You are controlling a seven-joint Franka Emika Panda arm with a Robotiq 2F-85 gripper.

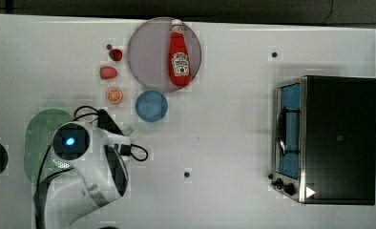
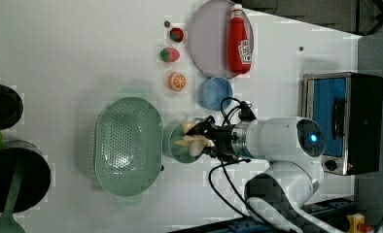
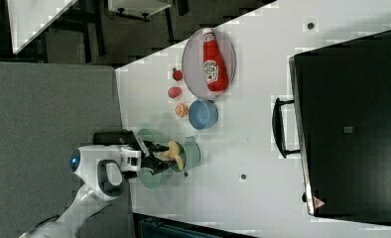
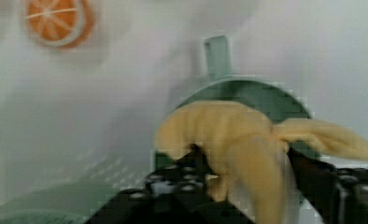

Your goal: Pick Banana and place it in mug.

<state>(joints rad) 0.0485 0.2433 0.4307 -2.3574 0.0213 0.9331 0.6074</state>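
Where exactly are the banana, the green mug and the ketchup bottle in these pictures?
banana (image 4: 238, 140): wrist view, on its yellow body above the mug's opening.
mug (image 4: 266, 93): wrist view, on the inner wall below the stub handle.
ketchup bottle (image 1: 179, 59): top view, on its label, lying on the round plate.

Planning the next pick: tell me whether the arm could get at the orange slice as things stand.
Probably not right away. The orange slice lies in the open on the table with bare space above it, but the pincer sits at the mug with the banana between its fingers.
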